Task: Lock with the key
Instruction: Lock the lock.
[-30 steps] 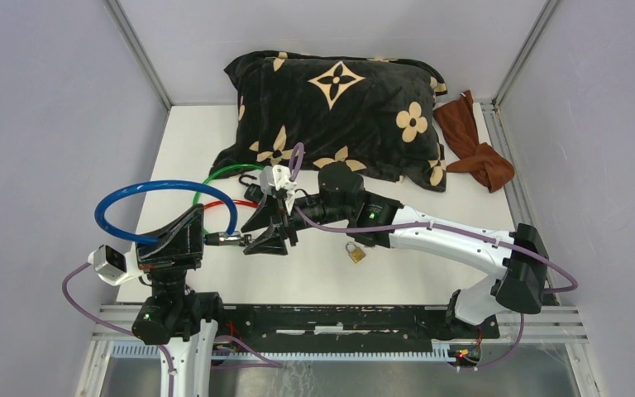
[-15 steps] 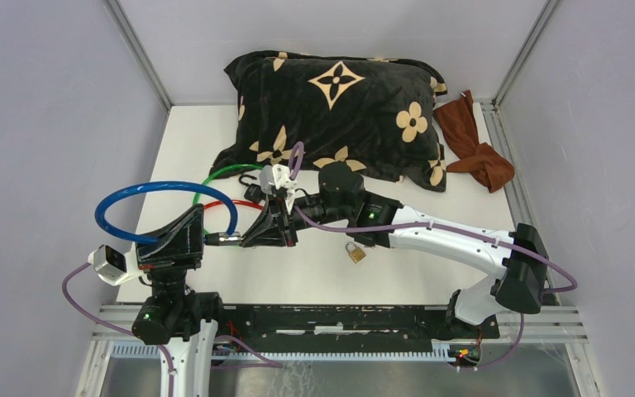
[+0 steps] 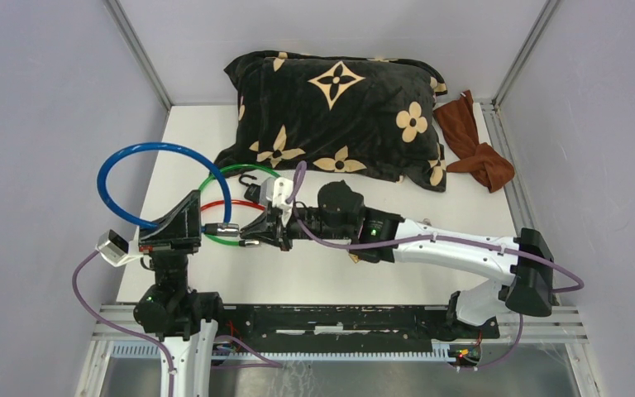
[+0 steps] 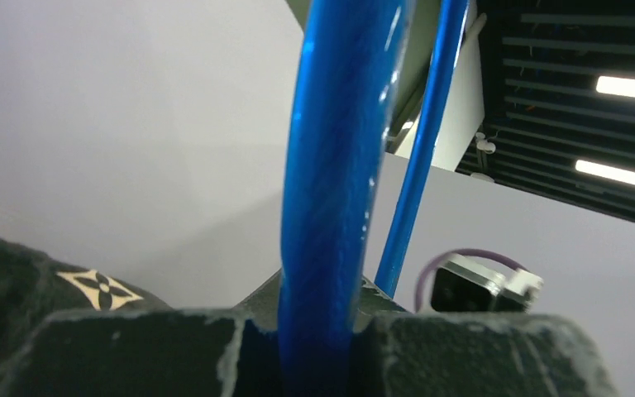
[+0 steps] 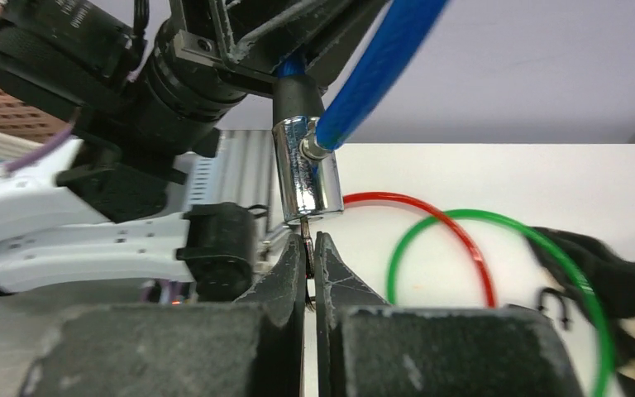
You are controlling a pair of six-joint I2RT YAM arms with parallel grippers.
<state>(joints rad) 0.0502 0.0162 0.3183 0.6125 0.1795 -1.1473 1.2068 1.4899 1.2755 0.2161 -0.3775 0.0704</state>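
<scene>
Lab test cell: grey panel walls (image 3: 41, 124), aluminium frame posts (image 3: 138, 54), white table (image 3: 322, 281).

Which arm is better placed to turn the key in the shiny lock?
Right: the right gripper pinches the small metal key under the chrome lock cylinder, while the left gripper holds the blue cable loop.

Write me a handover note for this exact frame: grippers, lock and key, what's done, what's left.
Left gripper: shut on the blue cable lock, holding it up.
Right gripper: shut on the key, whose blade meets the bottom end of the lock's chrome cylinder.
Done: lock presented, key gripped at the keyhole, apparently inserted.
Left: turn the key to lock, then release. Whether it has turned cannot be told.
</scene>
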